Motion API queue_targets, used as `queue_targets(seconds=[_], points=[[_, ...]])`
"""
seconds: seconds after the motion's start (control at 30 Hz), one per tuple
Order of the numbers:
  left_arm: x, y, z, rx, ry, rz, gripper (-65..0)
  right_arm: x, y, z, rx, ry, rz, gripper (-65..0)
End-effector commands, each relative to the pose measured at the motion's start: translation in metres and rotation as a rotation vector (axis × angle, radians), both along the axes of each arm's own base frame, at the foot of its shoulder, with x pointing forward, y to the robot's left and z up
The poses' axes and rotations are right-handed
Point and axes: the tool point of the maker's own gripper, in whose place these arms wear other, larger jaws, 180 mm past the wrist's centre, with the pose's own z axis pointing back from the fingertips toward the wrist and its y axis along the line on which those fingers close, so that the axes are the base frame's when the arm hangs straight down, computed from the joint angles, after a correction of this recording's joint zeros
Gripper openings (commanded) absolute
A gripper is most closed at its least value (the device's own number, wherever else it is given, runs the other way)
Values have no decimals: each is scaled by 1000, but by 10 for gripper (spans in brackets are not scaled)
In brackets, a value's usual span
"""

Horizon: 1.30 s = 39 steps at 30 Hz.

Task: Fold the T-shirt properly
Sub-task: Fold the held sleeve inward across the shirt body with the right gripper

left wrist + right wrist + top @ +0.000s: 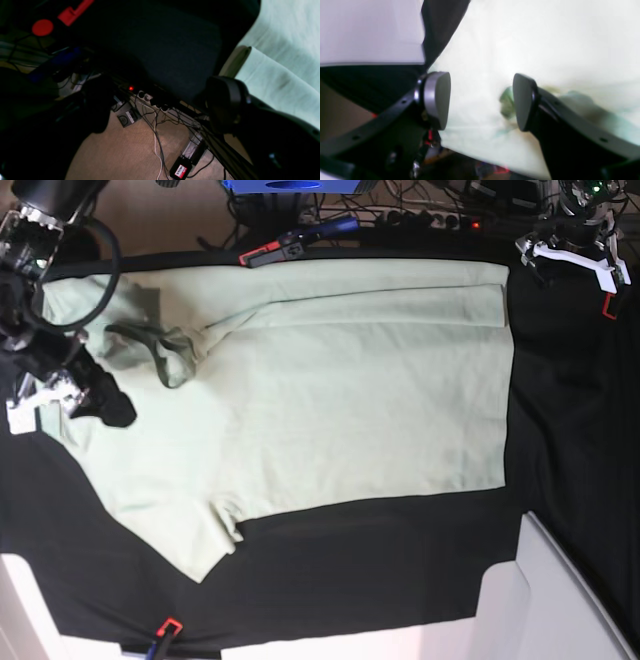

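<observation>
Taking the base view from its left edge, the right end effector [85, 395] is hovering at the collar end of the shirt [330, 390], its pads parted with nothing between them; the right wrist view shows the two pads [437, 98] standing apart over pale cloth, holding no fabric. The shirt is lying spread on the black counter [380, 570], its long axis running left to right across that view, collar [160, 345] toward the left end and hem toward the right, with the far edge already turned in as a narrow band along the top. One sleeve [195, 545] is sticking out toward the near edge, just right of the right end effector. So the shirt is lying directly beneath and to the right of that end effector, which is much the nearer of the two. Farther right, past the hem, the left end effector [580, 250] is parked over bare counter at the far corner, apart from the shirt; in its wrist view the jaws are standing wide and empty, with the shirt's folded edge [272, 75] off to one side. Any coming fold along the long axis probably starts from the right arm's side, the sleeve being nearest.
</observation>
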Motion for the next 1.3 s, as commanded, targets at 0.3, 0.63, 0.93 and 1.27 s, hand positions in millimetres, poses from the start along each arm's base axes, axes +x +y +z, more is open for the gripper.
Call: queue_targets(seconds=[0.3, 0.63, 0.93, 1.27], points=[[5, 6, 9, 30, -23, -10, -86, -73, -10, -34, 45, 152, -115, -544], [5, 7, 10, 31, -23, -9, -86, -88, -12, -90, 181, 324, -154, -649], [5, 7, 10, 31, -23, -9, -86, -57, -33, -96, 208, 327, -169, -649], [4, 9, 10, 35, -23, -4, -86, -26, -60, -97, 162, 303, -211, -649]])
